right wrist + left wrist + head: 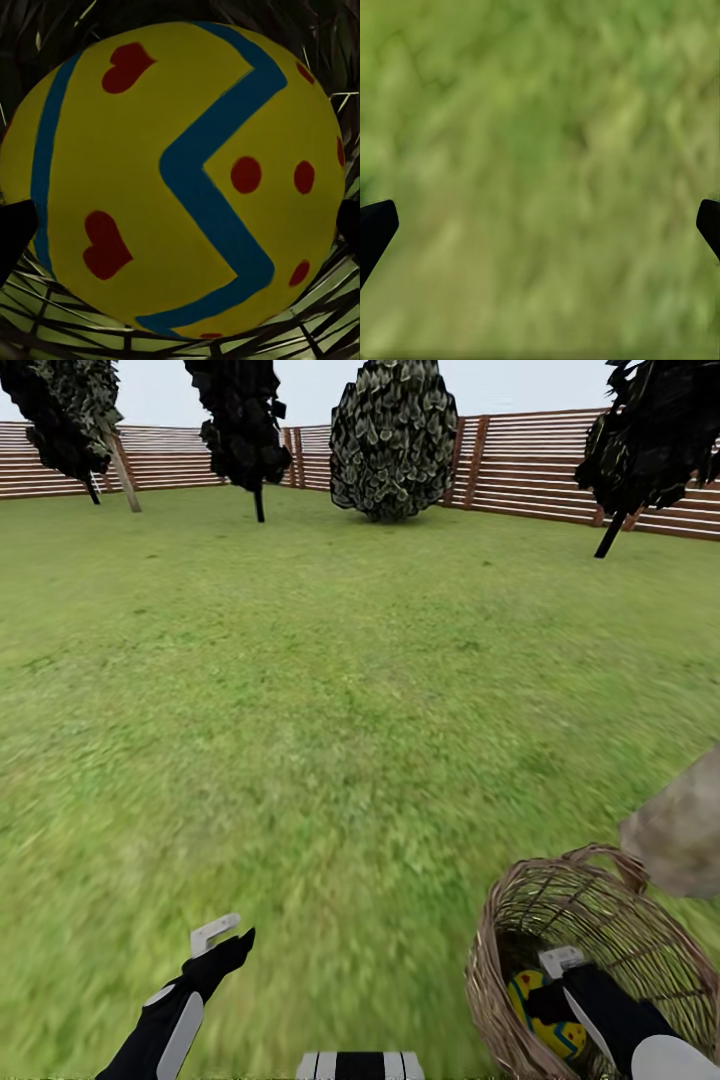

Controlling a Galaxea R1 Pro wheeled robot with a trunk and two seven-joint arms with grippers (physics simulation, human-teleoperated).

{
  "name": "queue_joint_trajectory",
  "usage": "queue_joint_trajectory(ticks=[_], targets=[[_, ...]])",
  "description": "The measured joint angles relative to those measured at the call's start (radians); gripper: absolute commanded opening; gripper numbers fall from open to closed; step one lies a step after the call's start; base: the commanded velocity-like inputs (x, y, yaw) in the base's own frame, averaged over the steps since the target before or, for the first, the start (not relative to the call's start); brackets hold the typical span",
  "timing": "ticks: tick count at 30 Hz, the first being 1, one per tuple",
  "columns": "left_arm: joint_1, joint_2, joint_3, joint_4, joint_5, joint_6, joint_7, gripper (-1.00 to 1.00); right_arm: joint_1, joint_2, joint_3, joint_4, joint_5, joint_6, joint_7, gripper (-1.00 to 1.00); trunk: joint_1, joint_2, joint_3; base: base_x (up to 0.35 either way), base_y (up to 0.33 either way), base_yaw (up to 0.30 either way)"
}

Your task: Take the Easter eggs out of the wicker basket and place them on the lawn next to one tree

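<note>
Inside the wicker basket (600,930), right pincer (180,225), spread, half-hides an Easter egg (180,180).

A large yellow egg with a blue zigzag band and red heart and dot marks (180,180) is lying inside the dark woven wicker basket (67,326). Two black fingertips (15,232) are flanking it, spread wide, contact unclear.

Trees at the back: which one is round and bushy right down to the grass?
The pale-leaved bushy tree in the middle by the fence. The darker trees beside it stand on thin bare trunks.
</note>
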Motion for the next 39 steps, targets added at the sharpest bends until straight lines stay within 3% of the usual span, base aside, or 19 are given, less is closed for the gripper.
queue_joint_trajectory(ticks=[2,34,39], targets=[[0.0,0.0,0.0,0.0,0.0,0.0,0.0,1.0,0.0,-0.004,-0.001,0.0,-0.002,0.0,0.002,1.0,0.001,-0.001,-0.008,0.0,0.0,0.0],[0.0,-0.008,0.0,0.0,0.0,-0.002,0.0,1.0,0.0,0.0,-0.001,0.0,0.008,-0.001,-0.003,1.0,0.001,-0.001,-0.008,0.0,0.0,0.0],[0.0,-0.01,-0.001,0.001,0.0,-0.001,0.0,1.0,-0.001,0.0,0.002,-0.028,0.008,0.0,-0.003,1.0,0.002,-0.002,-0.023,0.0,0.0,0.0]])
